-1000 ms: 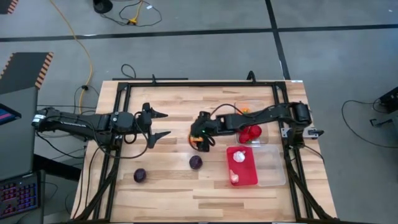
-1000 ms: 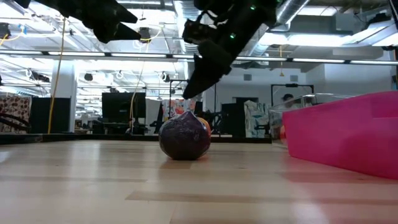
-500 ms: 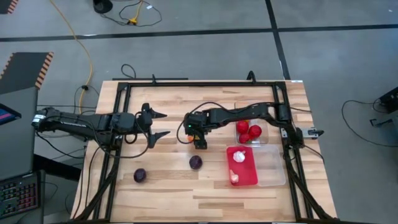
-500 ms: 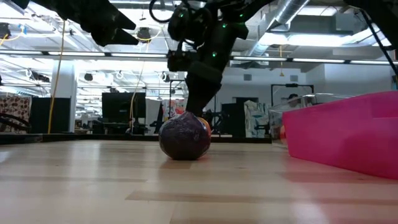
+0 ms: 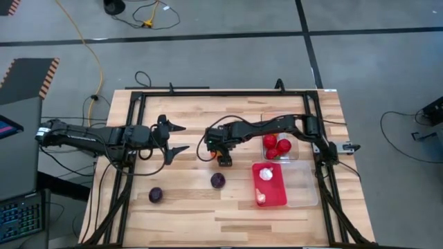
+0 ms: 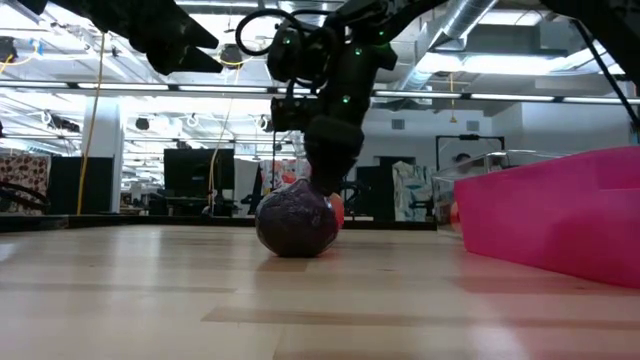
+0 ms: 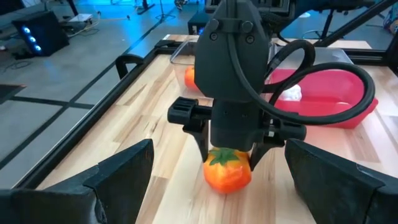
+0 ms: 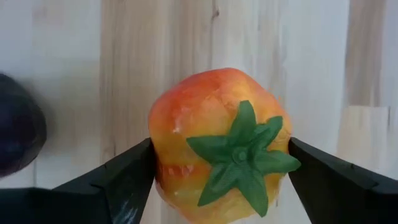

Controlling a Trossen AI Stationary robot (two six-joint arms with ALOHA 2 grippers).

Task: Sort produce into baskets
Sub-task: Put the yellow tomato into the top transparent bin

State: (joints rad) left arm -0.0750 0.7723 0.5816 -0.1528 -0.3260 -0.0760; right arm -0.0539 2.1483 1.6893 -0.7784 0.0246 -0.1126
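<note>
An orange piece with a green top [image 8: 217,143] rests on the table near its middle; it also shows in the left wrist view [image 7: 227,173]. My right gripper [image 5: 223,158] points down over it, its two fingers on either side of it. My left gripper [image 5: 178,138] hangs open and empty to the left of it, above the table. One dark purple ball [image 5: 218,180] lies just nearer than the orange piece, and another [image 5: 156,195] lies at the near left. In the low view the nearer ball [image 6: 297,222] hides most of the orange piece. My right gripper is starting to close its two fingers on the orange piece, toward its two opposite sides [image 8: 163,155], at about mid height. The fingers come from above, pointing down. The piece stands upright, green top up, its underside on the table [image 7: 227,186].
A red tray [image 5: 277,197] at the near right holds two white garlic bulbs [image 5: 266,174]. A clear tray [image 5: 296,142] behind it holds red round pieces [image 5: 277,146]. Another clear tray [image 5: 304,187] lies right of the red one. A black frame [image 5: 135,111] borders the table.
My right gripper has tipped from a slant to pointing straight down and has gone down onto the orange piece, its fingers now on either side of it. The orange piece and the purple balls have stayed where they were.
</note>
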